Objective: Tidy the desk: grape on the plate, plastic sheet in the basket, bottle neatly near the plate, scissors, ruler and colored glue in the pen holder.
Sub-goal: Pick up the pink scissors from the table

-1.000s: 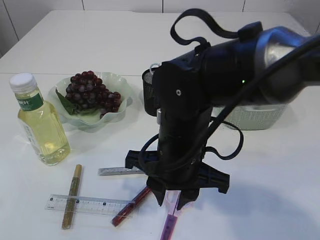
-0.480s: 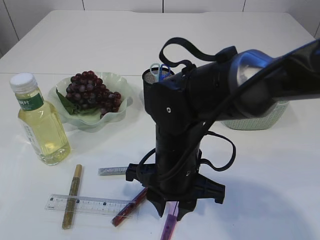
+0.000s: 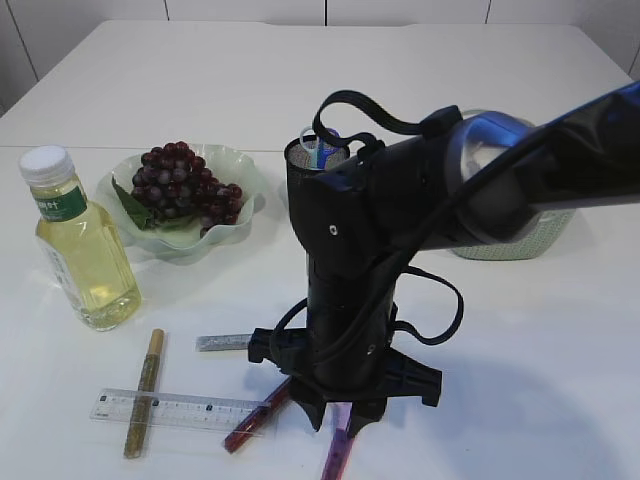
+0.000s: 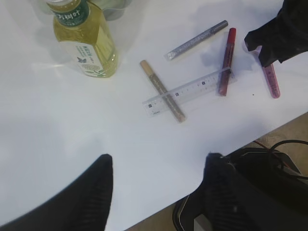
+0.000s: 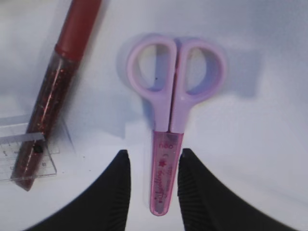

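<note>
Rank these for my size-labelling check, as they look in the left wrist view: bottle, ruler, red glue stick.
1. bottle, nearest and bulkiest
2. ruler, the longest of the flat items
3. red glue stick, shorter and thinner than the ruler

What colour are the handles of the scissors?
The scissors have light purple handles and a pink blade cover. The right wrist view shows this best.

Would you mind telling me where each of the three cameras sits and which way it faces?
Exterior view: in front of the table, looking down at a slant on the bottle, the plate of grapes and the right arm.
Left wrist view: high above the table's near edge, looking down; both fingers of the left tool show.
Right wrist view: close above the scissors, the right tool straddling them.
All three share the red glue stick.
</note>
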